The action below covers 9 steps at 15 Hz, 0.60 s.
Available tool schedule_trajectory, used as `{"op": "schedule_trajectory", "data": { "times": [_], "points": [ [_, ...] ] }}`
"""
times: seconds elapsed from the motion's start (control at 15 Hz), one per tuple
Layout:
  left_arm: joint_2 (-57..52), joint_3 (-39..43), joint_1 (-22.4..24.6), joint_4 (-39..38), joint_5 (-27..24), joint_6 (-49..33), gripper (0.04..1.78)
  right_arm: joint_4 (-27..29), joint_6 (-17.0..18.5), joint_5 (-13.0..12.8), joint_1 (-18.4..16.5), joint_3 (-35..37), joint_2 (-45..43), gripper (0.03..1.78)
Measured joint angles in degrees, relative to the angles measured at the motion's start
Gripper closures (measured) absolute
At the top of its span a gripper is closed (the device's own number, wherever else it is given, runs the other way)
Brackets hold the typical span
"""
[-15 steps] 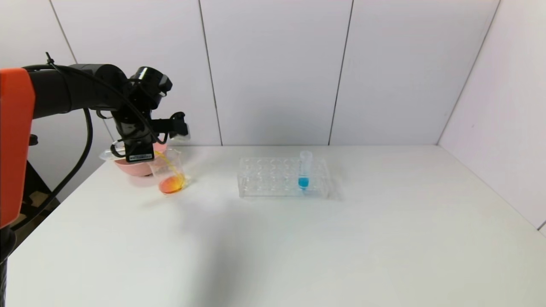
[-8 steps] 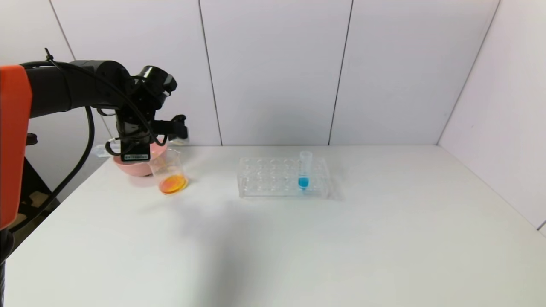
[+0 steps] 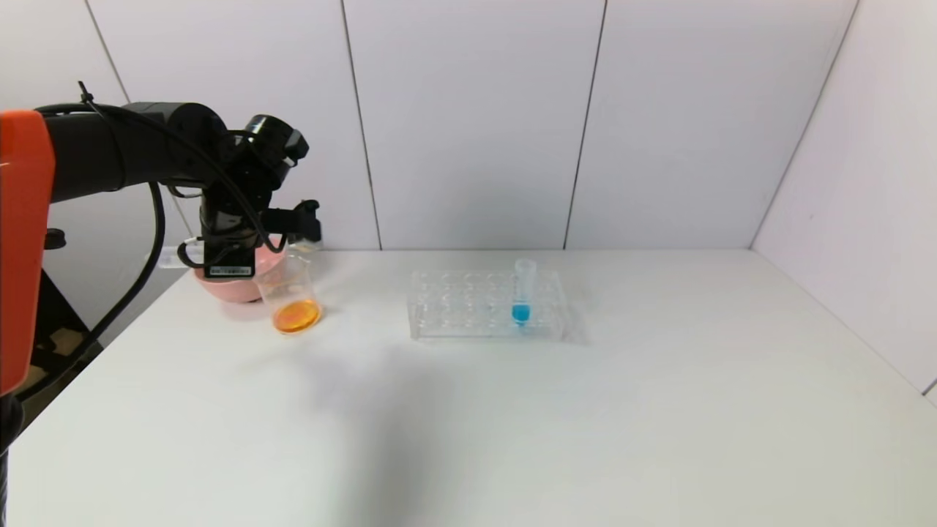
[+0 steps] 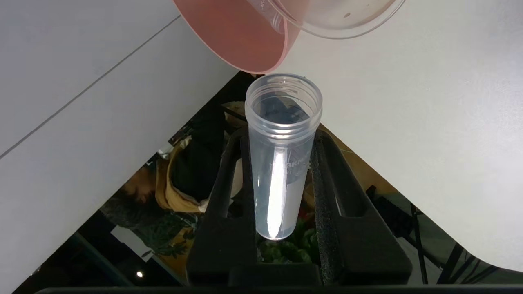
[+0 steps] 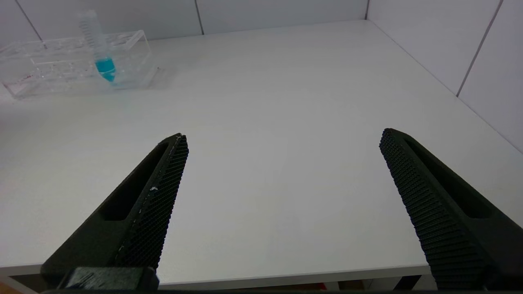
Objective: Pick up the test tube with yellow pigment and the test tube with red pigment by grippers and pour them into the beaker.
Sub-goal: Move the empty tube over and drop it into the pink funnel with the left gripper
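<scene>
My left gripper [image 3: 208, 256] is shut on the test tube with yellow pigment [image 3: 172, 257]. It holds the tube tilted over the pink bowl, left of the beaker [image 3: 287, 289]. In the left wrist view the gripper [image 4: 282, 136] clamps the tube [image 4: 282, 163] between both fingers, and the tube looks clear and empty. The beaker holds orange liquid [image 3: 296, 316] at its bottom, and its rim [image 4: 347, 28] shows in the left wrist view. The test tube with red pigment is not to be made out. My right gripper [image 5: 284, 139] is open and empty over the table's front edge.
The pink bowl [image 3: 219, 287] stands behind and left of the beaker, near the table's left edge; it also shows in the left wrist view [image 4: 233, 36]. A clear rack [image 3: 468, 307] mid-table holds one blue-liquid tube [image 3: 522, 293]; the right wrist view shows both, rack [image 5: 49, 61] and tube [image 5: 100, 49].
The left gripper has turned the tube a little and raised it slightly. The yellow stream into the beaker has stopped. The liquid now lies still and orange.
</scene>
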Motion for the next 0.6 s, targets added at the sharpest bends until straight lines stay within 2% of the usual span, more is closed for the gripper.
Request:
{"op": "schedule_trajectory", "data": {
  "times": [0.2,0.33,0.6],
  "points": [
    [-1.2,0.3,0.9,-1.1,-4.4,-2.5,1.40,0.0,0.0,0.0,0.0,0.0,0.0,0.10],
    [-2.5,0.4,2.3,-1.2,-11.5,-7.5,1.40,0.0,0.0,0.0,0.0,0.0,0.0,0.10],
    [-6.4,1.4,4.8,-1.9,-27.1,-26.6,1.40,0.0,0.0,0.0,0.0,0.0,0.0,0.10]
  ]
}}
